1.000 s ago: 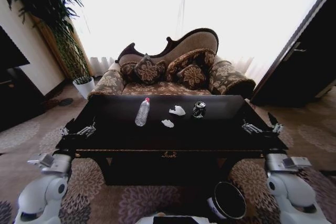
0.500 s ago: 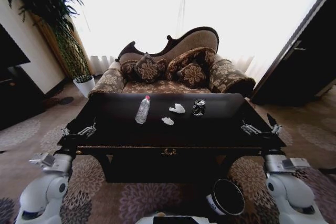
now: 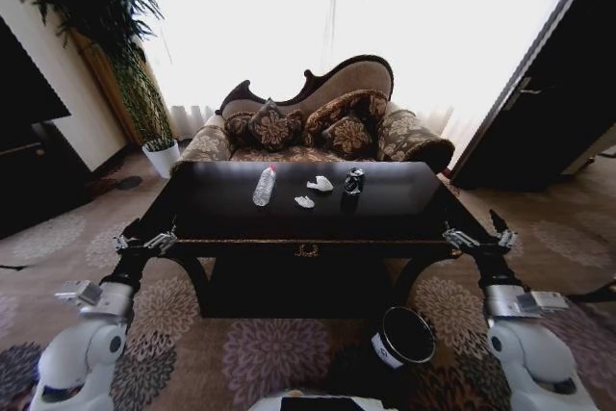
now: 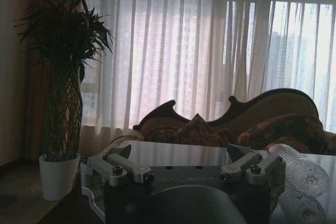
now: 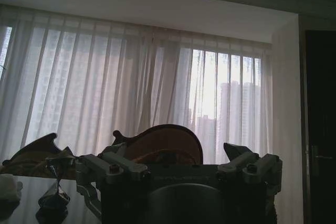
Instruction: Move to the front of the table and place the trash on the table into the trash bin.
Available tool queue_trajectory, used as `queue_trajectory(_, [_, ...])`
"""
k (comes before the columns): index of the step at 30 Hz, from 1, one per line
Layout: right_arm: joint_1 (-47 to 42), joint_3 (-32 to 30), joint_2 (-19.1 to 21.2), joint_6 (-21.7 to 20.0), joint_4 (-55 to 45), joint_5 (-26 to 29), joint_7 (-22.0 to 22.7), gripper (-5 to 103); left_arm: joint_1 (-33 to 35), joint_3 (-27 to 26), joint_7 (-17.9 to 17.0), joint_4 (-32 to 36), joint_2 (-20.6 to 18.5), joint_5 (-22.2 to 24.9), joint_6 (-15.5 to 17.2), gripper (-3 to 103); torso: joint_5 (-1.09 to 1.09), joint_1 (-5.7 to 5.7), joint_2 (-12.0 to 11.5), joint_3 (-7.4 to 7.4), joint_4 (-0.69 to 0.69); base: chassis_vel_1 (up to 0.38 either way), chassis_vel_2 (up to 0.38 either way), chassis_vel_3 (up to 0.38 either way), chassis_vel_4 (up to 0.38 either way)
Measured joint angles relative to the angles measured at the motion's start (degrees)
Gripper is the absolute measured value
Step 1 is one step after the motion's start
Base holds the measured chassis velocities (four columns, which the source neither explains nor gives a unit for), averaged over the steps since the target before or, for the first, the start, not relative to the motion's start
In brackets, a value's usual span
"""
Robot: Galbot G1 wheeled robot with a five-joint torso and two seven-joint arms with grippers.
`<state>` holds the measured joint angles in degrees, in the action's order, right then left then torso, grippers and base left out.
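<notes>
One bottle (image 3: 264, 186), one can (image 3: 354, 180), two paper bits (image 3: 313, 192) — one bin (image 3: 402, 338).

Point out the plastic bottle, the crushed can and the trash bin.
plastic bottle (image 3: 264, 187), head view, middle of its clear body, lying on the table.
crushed can (image 3: 354, 180), head view, its dark side.
trash bin (image 3: 384, 352), head view, white label on its side, on the carpet before the table.

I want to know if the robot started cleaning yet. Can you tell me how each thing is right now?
Plastic bottle: lying on its side on the table.
Can: standing on the table, dented.
Paper bits: crumpled, lying between bottle and can.
Trash bin: on the carpet by the table's front, tilted, mouth open.
Left gripper: open, holding nothing.
Right gripper: open, holding nothing.
</notes>
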<state>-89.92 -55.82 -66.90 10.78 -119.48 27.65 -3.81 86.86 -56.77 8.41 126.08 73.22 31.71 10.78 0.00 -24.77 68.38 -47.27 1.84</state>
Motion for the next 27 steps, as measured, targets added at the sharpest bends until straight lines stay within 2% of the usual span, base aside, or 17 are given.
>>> queue_trajectory(9, [-0.36,-0.23,-0.09,0.16,-1.33,-0.04,0.55,100,0.04,-0.65,-0.59,0.83,-0.82,0.69,0.07,100,0.0,0.07,0.01,0.02,0.0,-0.017,0.012,0.022,-0.015])
queue_trajectory(13, [-1.03,-0.38,-0.18,-0.1,-2.74,-0.37,1.24,100,-0.1,-0.77,-2.1,1.38,-2.06,2.28,0.76,100,-0.01,0.11,0.05,0.04,0.01,0.0,0.0,0.0,0.0])
queue_trajectory(17, [-1.61,-0.26,-0.31,-0.28,-3.36,-1.28,1.31,100,-1.45,-0.83,-5.29,2.14,-5.86,6.61,3.04,100,-0.01,0.06,0.03,0.02,0.01,0.0,0.0,0.0,0.0])
queue_trajectory(19, [-1.61,-0.2,-0.39,-0.29,-3.41,-1.35,1.29,100,-1.7,-0.83,-5.6,2.33,-6.5,7.62,3.44,100,-0.01,0.06,0.03,0.02,0.01,0.0,0.0,0.0,0.0])
queue_trajectory(22, [-1.84,0.34,-1.15,-0.33,-3.74,-2.1,0.9,100,-4.0,0.44,-6.9,2.35,-10.39,13.03,5.62,100,-0.01,0.06,0.03,0.02,0.0,0.0,0.0,0.0,0.0])
queue_trajectory(24, [-1.88,0.42,-1.25,-0.33,-3.77,-2.21,0.83,100,-4.4,0.73,-7.06,2.16,-10.92,13.56,5.87,100,0.0,0.06,0.03,0.03,0.01,0.0,0.0,0.0,0.0])
queue_trajectory(27, [-2.39,0.8,-2.02,-0.21,-3.64,-3.24,0.41,100,-10.18,5.74,-8.71,-2.63,-17.47,17.66,7.02,100,-0.02,0.07,0.03,0.02,0.01,0.0,0.0,0.0,0.0])
